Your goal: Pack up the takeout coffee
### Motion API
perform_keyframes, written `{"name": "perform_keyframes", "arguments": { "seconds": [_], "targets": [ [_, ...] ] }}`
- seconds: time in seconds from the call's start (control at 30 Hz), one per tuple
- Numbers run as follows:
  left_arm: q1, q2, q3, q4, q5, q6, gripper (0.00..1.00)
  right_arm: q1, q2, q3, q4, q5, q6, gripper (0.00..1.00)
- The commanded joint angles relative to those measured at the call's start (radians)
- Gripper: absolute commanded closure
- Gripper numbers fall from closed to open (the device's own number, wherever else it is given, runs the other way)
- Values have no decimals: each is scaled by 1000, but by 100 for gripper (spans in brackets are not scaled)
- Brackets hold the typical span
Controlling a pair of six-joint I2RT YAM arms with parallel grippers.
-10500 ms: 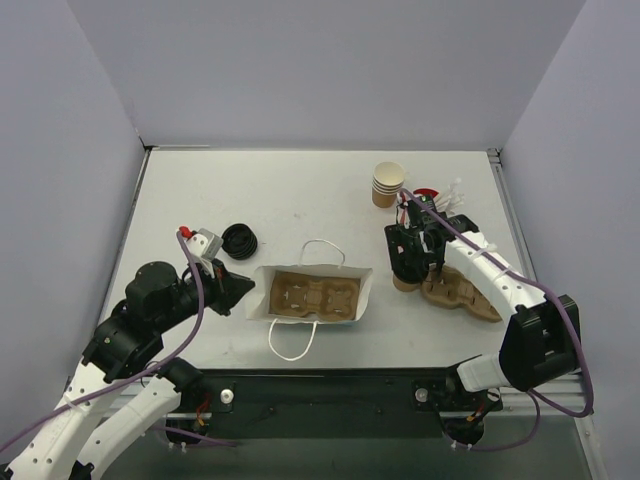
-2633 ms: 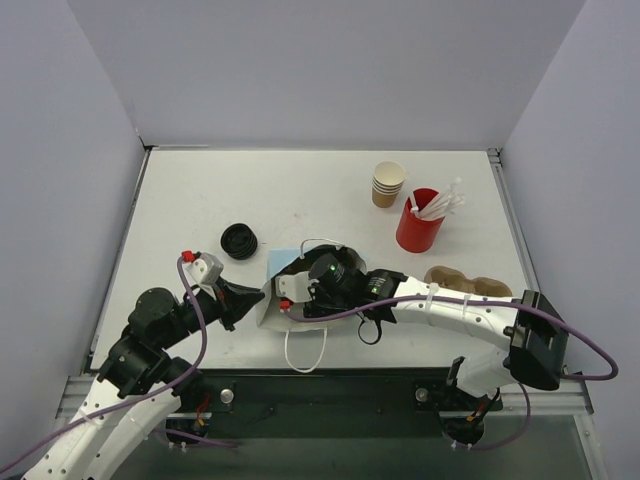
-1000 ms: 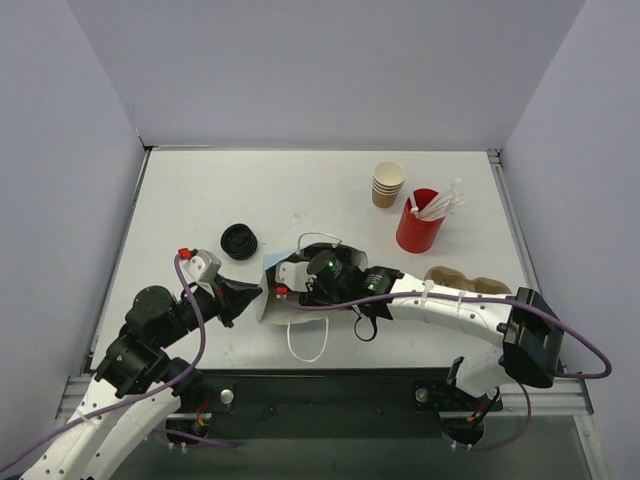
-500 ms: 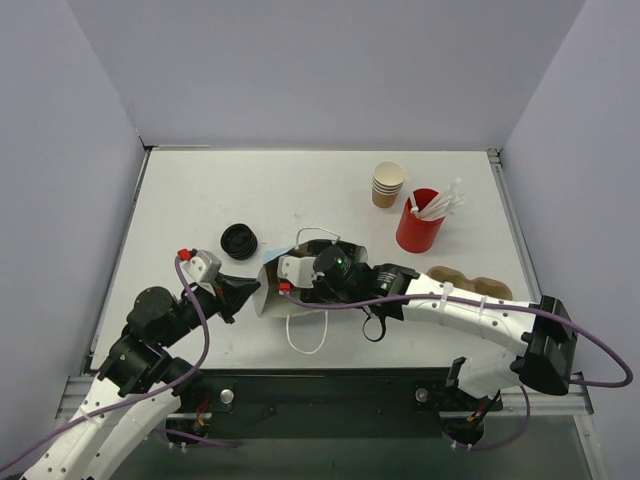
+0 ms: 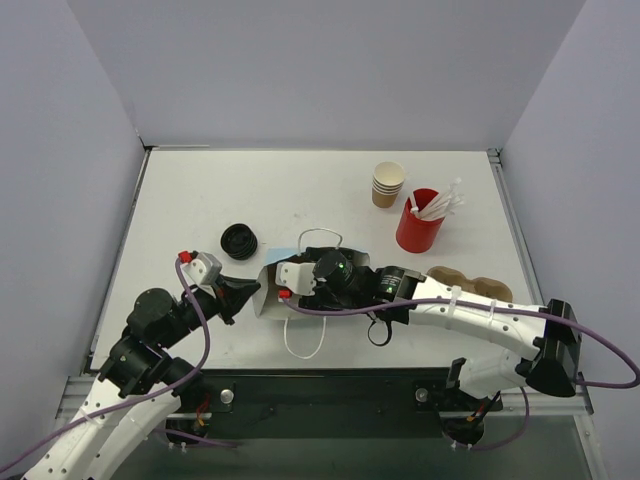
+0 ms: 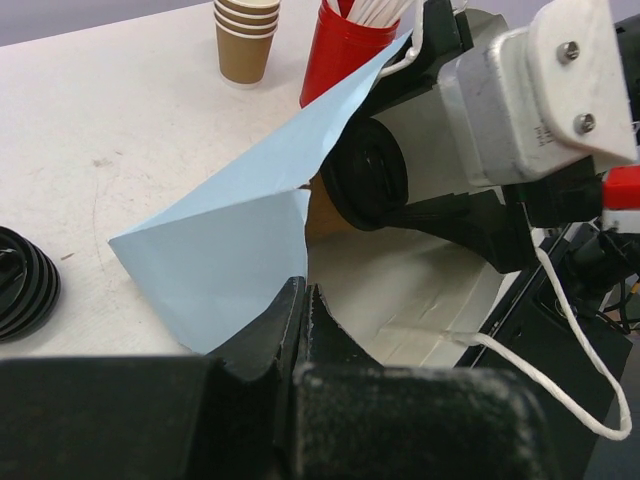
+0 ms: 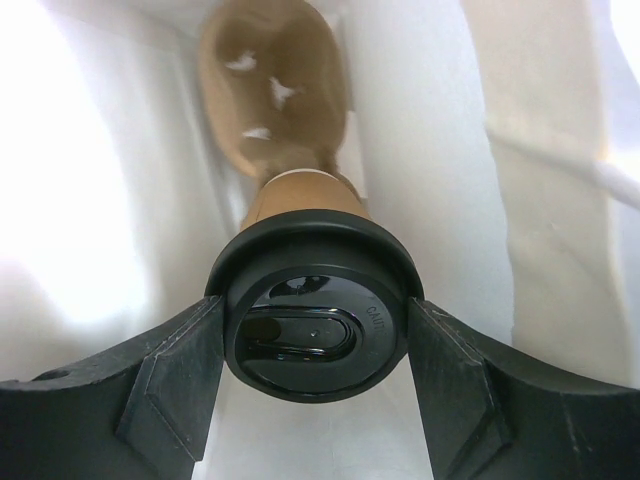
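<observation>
Clamping the takeout coffee (image 7: 312, 300) by the rim of its black lid, the right gripper (image 7: 315, 345) has one finger on each side of the cup and sits inside the white paper bag (image 7: 430, 150). The cup's brown body points deeper into the bag, toward a cardboard carrier (image 7: 275, 90) lying at the far end; whether the cup touches it cannot be told. The left gripper (image 6: 300, 300) is closed, pinching the bag's left edge and holding the mouth open. Further out on the surface (image 5: 300, 190), a stack of black lids (image 5: 240, 241) lies just left of the bag. A second carrier (image 5: 470, 282) lies to the bag's right. A red cup (image 5: 417, 228) holds white stirrers, and a stack of lidless brown cups (image 5: 387, 184) stands just beside it. Ten seconds earlier the right gripper was over the loose carrier at the right, and the bag held only its carrier. The left gripper already had the bag's edge.
</observation>
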State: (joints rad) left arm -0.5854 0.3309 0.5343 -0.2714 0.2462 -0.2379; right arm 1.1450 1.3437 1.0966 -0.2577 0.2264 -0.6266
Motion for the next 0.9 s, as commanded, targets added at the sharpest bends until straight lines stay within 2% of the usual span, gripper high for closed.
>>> {"name": "perform_keyframes", "arguments": {
  "seconds": [0.0, 0.2, 0.5, 0.87],
  "targets": [
    [4, -9, -2, 43, 33, 17, 100, 21, -54, 22, -48, -33, 47, 44],
    [4, -10, 0, 32, 45, 5, 100, 32, 4, -15, -5, -52, 44, 44],
    [4, -3, 7, 15, 51, -23, 100, 29, 133, -37, 140, 57, 7, 45],
    [4, 5, 3, 12, 39, -15, 100, 15, 52, -76, 169, 71, -35, 45]
  ]
}}
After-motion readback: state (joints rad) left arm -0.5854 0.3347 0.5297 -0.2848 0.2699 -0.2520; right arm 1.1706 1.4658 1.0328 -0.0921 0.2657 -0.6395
